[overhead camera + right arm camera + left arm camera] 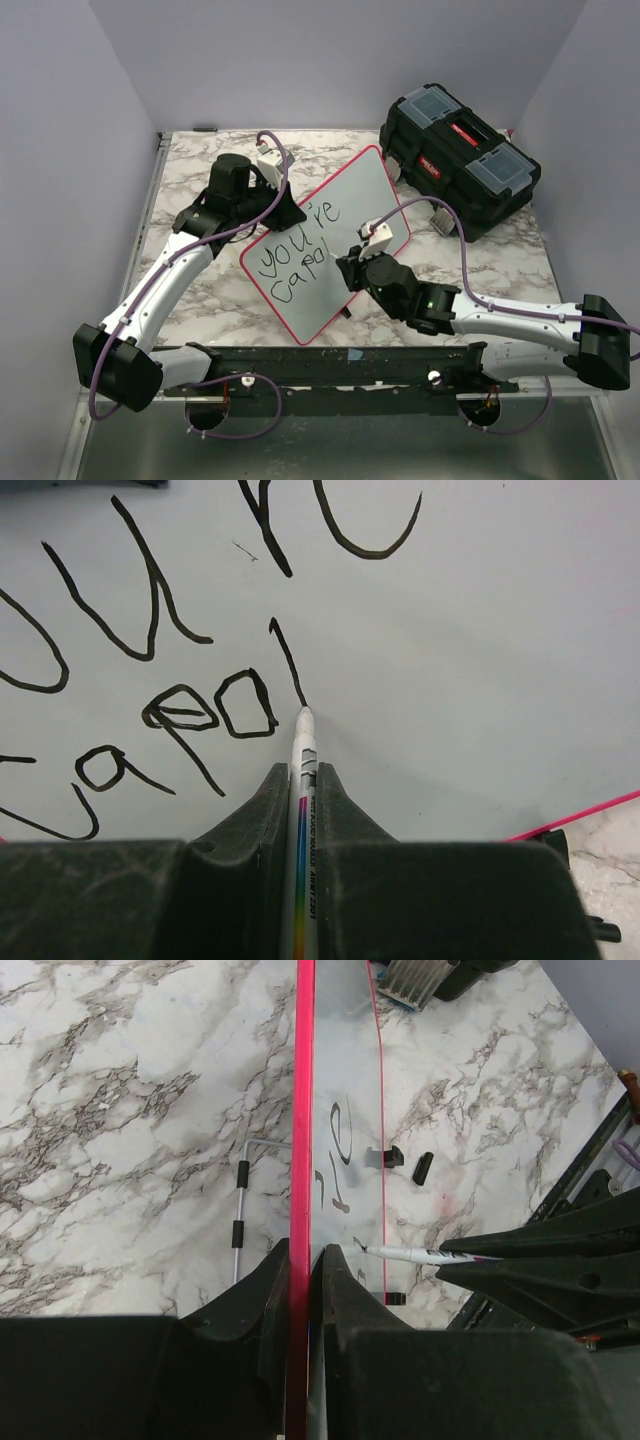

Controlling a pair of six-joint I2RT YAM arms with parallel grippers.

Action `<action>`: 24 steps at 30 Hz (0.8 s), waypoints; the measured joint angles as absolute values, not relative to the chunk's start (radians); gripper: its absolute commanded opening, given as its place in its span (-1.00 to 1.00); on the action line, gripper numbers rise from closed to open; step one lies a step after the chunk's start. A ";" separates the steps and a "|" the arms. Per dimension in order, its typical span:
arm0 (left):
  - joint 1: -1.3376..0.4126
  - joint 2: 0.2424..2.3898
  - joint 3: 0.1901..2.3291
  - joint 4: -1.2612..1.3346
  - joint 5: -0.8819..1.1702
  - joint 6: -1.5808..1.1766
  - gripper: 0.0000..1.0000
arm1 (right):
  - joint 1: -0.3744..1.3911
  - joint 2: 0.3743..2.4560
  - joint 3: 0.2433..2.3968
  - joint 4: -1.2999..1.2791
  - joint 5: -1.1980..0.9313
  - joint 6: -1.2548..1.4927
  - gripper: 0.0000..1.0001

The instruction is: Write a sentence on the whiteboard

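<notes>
The whiteboard, white with a thin red rim, is held tilted up off the marble table. My left gripper is shut on its upper left edge; in the left wrist view its jaws pinch the red rim. The sentence reads "you're" with "capa" and one upright stroke below it. My right gripper is shut on a white marker. The marker's tip touches the board at the foot of that last stroke. From the left wrist the marker shows side-on.
A black toolbox stands at the back right, close to the board's far corner. A thin metal rod with black sleeves lies on the marble behind the board. Small black clips lie beside it. Grey walls close in on three sides.
</notes>
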State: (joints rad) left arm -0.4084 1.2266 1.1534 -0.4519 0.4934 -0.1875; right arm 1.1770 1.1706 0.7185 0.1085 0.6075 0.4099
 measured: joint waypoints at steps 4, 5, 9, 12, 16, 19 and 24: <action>-0.408 1.227 1.153 -0.452 0.493 -0.187 -1.00 | 1.177 1.177 0.736 0.109 0.607 0.403 -0.99; -0.408 1.227 1.153 -0.452 0.493 -0.188 -1.00 | 1.177 1.180 0.741 0.110 0.607 0.400 -0.99; -0.408 1.227 1.153 -0.451 0.493 -0.188 -1.00 | 1.177 1.186 0.756 0.110 0.608 0.393 -0.99; -0.410 1.227 1.153 -0.451 0.493 -0.187 -1.00 | 1.177 1.192 0.766 0.111 0.609 0.391 -0.99; -0.410 1.227 1.153 -0.451 0.493 -0.187 -1.00 | 1.177 1.198 0.774 0.111 0.621 0.389 -0.99; -0.410 1.227 1.153 -0.451 0.493 -0.187 -1.00 | 1.177 1.203 0.782 0.111 0.635 0.387 -0.99; -0.410 1.227 1.153 -0.451 0.493 -0.187 -1.00 | 1.177 1.205 0.783 0.111 0.654 0.387 -0.99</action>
State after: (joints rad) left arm -0.4099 1.2266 1.1534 -0.4507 0.4934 -0.1875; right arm 1.1770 1.2045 0.7830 0.1108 0.6544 0.3870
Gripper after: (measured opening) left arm 0.137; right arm 0.122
